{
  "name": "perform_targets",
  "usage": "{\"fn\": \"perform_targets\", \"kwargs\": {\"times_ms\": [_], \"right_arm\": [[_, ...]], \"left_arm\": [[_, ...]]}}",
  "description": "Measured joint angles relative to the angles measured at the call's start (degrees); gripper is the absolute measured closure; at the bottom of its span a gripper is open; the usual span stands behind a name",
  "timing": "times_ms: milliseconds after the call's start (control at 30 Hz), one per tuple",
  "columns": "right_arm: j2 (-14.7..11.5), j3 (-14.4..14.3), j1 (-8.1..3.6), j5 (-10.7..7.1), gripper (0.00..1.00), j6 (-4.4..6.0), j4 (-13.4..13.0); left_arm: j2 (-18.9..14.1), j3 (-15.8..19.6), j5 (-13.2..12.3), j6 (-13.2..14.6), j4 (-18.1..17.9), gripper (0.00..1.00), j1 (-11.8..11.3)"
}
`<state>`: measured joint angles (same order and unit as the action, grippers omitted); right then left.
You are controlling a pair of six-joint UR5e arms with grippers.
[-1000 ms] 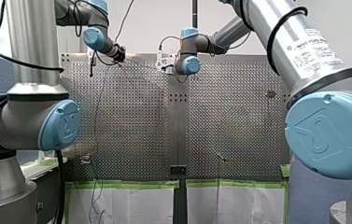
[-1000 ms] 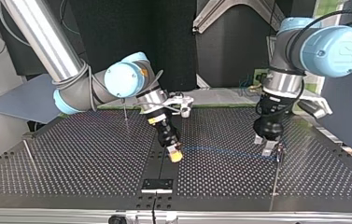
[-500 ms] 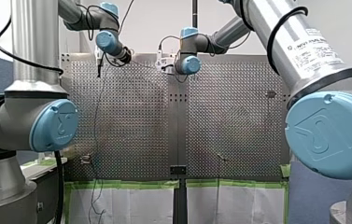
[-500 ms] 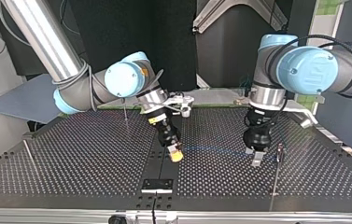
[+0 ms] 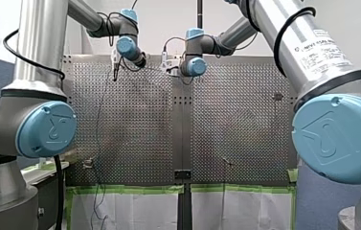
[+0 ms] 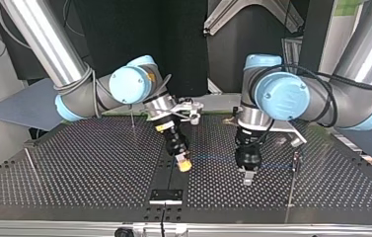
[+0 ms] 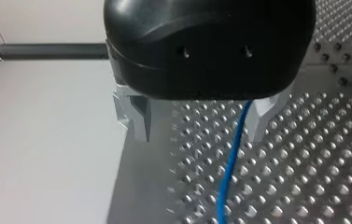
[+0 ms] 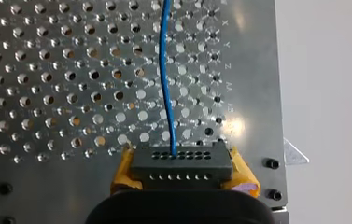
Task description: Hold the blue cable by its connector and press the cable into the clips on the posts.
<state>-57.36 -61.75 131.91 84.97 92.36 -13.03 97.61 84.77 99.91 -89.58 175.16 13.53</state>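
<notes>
The perforated table (image 6: 75,168) fills the lower half of the top view: dark metal studded with holes, two plates joined by a plain strip down the middle. Black screens close off the room behind it. A grey-blue board (image 6: 23,106) juts out at ten o'clock and an aluminium bracket (image 6: 224,16) sits at twelve. A thin post (image 6: 29,163) stands near the table's nine o'clock edge, and a second post (image 6: 132,117) stands further back.

By the centre strip, my right gripper (image 6: 185,164) is closed, its yellow pads clamped on the black connector (image 8: 179,161). From the connector the blue cable (image 6: 223,159) runs toward three o'clock, just above the plate. It passes between the metal fingers (image 7: 134,114) of my left gripper (image 6: 246,177), which stand wide apart and grip nothing. The cable reaches a clip post (image 6: 296,160) at three o'clock; whether it sits in the clip I cannot tell.

In the front view, green tape (image 5: 130,189) and white paper (image 5: 135,211) edge the table at six o'clock, with a pale wall (image 5: 159,19) at twelve.
</notes>
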Motion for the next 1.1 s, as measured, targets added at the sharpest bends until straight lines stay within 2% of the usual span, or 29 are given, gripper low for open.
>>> {"fn": "perform_targets", "kwargs": {"times_ms": [300,567,933,1100], "right_arm": [[-0.01,0.0,-1.55,0.35,1.0,-0.06,-0.02],[-0.01,0.0,-2.0,0.38,1.0,-0.06,-0.08],[0.02,-0.01,-1.96,0.34,1.0,-0.15,0.0],[0.03,-0.02,-1.78,0.3,1.0,-0.15,0.06]], "left_arm": [[1.4,-0.71,4.64,0.4,0.33,0.0,-0.8],[1.45,-0.71,8.79,0.92,0.18,0.0,-1.46],[1.47,-0.69,9.74,2.46,0.03,0.0,-1.23],[1.46,-0.69,11.05,3.23,-0.1,0.0,-1.1]]}}
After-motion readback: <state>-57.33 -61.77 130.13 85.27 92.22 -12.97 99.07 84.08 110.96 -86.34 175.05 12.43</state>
